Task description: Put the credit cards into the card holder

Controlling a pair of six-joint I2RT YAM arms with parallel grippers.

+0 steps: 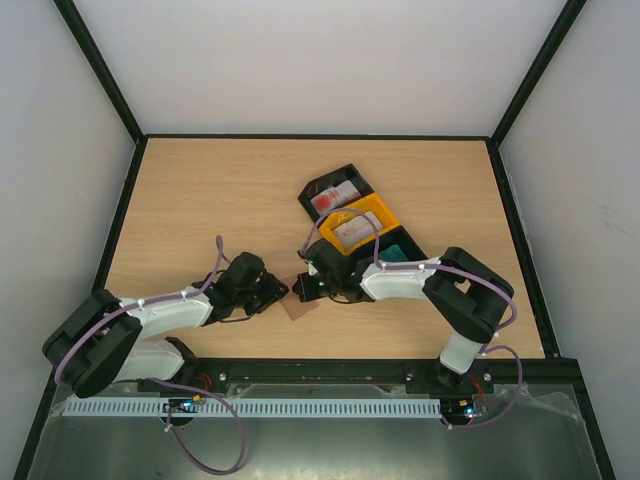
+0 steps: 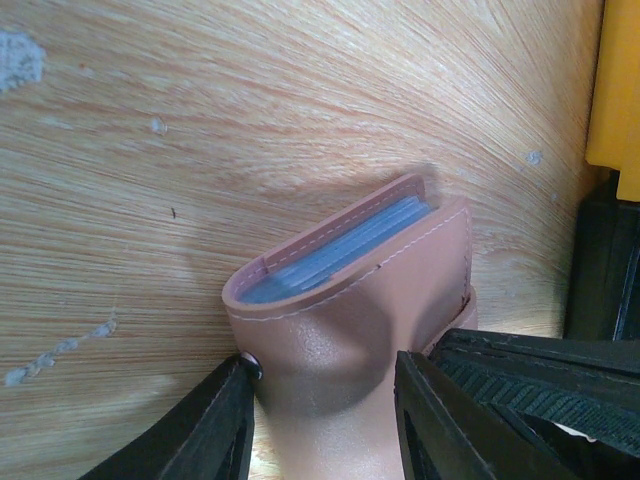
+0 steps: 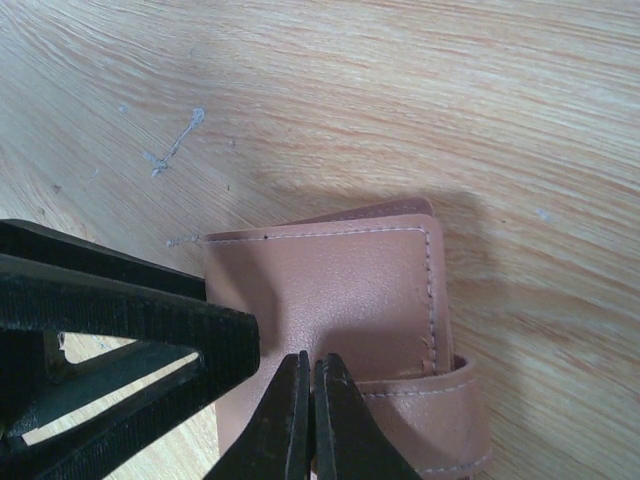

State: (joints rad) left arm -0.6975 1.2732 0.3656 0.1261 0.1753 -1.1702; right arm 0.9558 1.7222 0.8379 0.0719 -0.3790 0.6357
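Note:
The brown card holder [image 1: 298, 309] lies on the table between both arms. My left gripper [image 2: 325, 420] is part open around the card holder [image 2: 340, 330], and its two fingers squeeze the leather sides so the mouth bulges. Blue-grey pockets [image 2: 330, 255] show inside it. My right gripper [image 3: 310, 368] is shut, with nothing seen between its fingers. Its tips rest against the outer face of the card holder [image 3: 340, 290], just above the strap [image 3: 440, 400]. Credit cards lie in the trays: a red-and-white one [image 1: 330, 198], a white one [image 1: 352, 228] and a teal one [image 1: 402, 252].
A row of trays runs diagonally behind the right arm: a black tray [image 1: 345, 174], an orange tray [image 1: 384, 212] and another black tray [image 1: 412, 240]. The orange tray's edge [image 2: 615, 90] shows at the right of the left wrist view. Black frame rails border the table.

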